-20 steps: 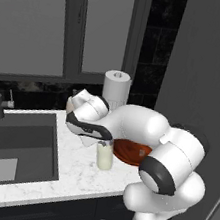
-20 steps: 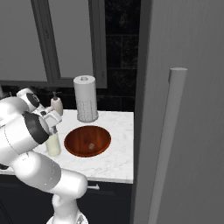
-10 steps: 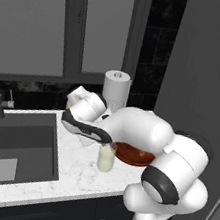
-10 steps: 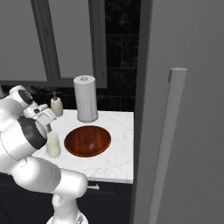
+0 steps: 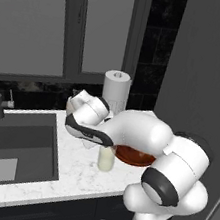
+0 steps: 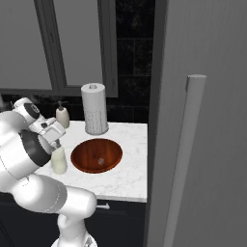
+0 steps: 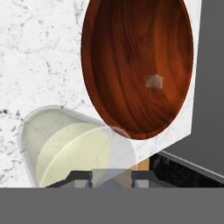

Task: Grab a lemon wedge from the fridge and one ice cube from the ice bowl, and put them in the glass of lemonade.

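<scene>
1. Kitchen first: the fridge (image 6: 207,96) stands as a tall grey slab on the right, its bar handle (image 6: 185,159) toward me, with dark windows behind.
2. Next is the white marble tabletop (image 5: 76,172), with the sink (image 5: 14,151) sunk into it on the left. Anything I drop there is hard to get back.
3. At the back stands the paper-towel roll (image 6: 94,108), well clear of my work.
4. The ice bowl (image 6: 84,154) sits on the tabletop just beside the glass, with one spare cube (image 7: 154,81) lying in it.
5. The glass of lemonade (image 5: 106,158) stands upright near the tabletop's front edge, full of pale liquid, directly under my hand.
6. My jaws (image 7: 111,177) appear clamped on a small translucent held ice cube (image 7: 107,175), poised over the glass's rim.
7. Risks, as I judge them: I seem to hang over the rim's near side, not its centre, so releasing now could bounce the cube onto the marble. Going lower could knock the light glass toward the edge or into the bowl. A slippery cube may also squirt sideways.
</scene>
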Available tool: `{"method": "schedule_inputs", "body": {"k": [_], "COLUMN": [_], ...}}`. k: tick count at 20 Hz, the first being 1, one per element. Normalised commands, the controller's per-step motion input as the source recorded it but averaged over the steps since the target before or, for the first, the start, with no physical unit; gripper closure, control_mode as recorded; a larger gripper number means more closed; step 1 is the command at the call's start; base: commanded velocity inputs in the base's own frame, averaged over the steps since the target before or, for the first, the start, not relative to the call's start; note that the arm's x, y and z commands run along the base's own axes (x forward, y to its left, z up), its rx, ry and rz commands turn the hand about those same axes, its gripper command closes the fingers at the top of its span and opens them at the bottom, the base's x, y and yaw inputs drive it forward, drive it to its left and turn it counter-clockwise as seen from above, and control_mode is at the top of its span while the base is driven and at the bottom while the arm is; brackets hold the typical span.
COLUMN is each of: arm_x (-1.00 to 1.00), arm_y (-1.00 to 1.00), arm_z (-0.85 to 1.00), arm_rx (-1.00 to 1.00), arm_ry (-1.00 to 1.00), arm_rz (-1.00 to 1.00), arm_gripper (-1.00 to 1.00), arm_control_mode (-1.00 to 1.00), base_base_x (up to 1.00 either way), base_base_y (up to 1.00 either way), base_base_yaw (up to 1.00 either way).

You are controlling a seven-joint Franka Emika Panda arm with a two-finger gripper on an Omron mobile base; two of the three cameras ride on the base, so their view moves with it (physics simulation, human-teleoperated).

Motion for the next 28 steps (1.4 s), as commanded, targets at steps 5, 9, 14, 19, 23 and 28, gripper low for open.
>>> {"method": "schedule_inputs", "body": {"k": [5,9,14,19,23,28], "arm_x": [0.15,0.00,0.00,0.00,-0.01,0.00], "arm_y": [0.00,0.00,0.00,0.00,0.00,0.00], "arm_z": [-0.02,0.00,0.00,0.03,0.05,0.04], "arm_rx": [-0.01,0.00,0.00,0.00,0.00,0.00], "arm_ry": [0.00,0.00,0.00,0.00,0.00,0.00], "arm_rz": [0.00,0.00,0.00,0.00,0.00,0.00], "arm_gripper": [1.00,-1.00,-1.00,-1.00,-1.00,-1.00], "arm_control_mode": [-1.00,-1.00,-1.00,-1.00,-1.00,-1.00], "base_base_x": [0.00,0.00,0.00,0.00,0.00,0.00], "base_base_y": [0.00,0.00,0.00,0.00,0.00,0.00], "base_base_yaw": [0.00,0.00,0.00,0.00,0.00,0.00]}}
